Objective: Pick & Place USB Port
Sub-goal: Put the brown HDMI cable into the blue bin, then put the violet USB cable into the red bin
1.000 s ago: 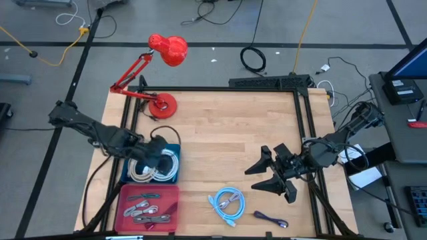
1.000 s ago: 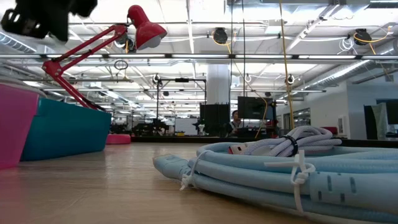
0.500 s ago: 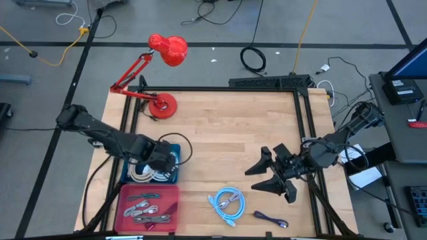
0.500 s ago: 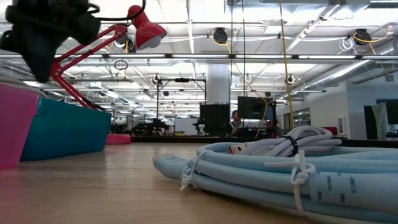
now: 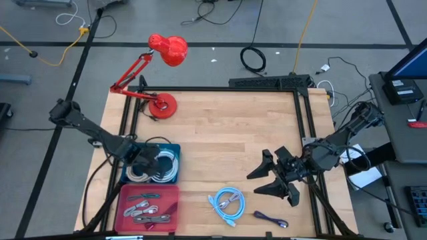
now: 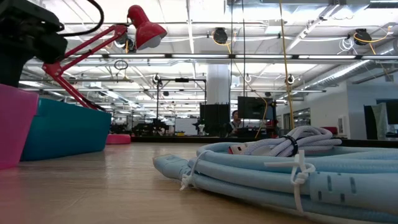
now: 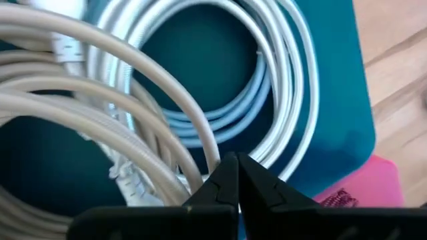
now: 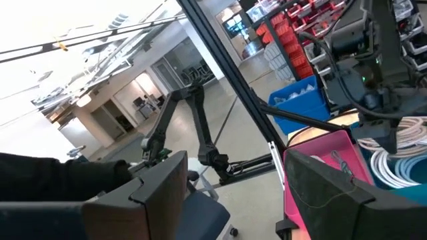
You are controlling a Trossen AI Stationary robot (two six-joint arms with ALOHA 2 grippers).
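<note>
A teal bin (image 5: pixel 172 148) at the table's left holds coiled white cables (image 5: pixel 155 167) (image 7: pixel 200 87). My left gripper (image 5: pixel 143 160) (image 7: pixel 237 167) points down into this bin, shut, with its tips just over the coil. Nearer the table's front, a pink bin (image 5: pixel 148 207) holds more small cables. A light-blue coiled cable (image 5: pixel 227 202) (image 6: pixel 280 168) and a small purple cable (image 5: pixel 270 219) lie on the wood. Which of these carries the USB port I cannot tell. My right gripper (image 5: pixel 272 177) (image 8: pixel 237 193) hovers open at the right, high above the table. My left gripper comes at the white cable coil (image 7: pixel 212 148) from above with its fingers shut and nothing visible between them. Whether the tips touch the coil I cannot tell.
A red desk lamp (image 5: pixel 163 50) stands on its round base (image 5: pixel 162 105) at the far left corner. A black frame (image 5: pixel 300 120) runs along the table's edges. Bare wood lies between the bins and my right gripper.
My left gripper has come down from above into the teal bin and shifted toward the table's left edge, its wrist turning as it sank. My right arm has kept still.
</note>
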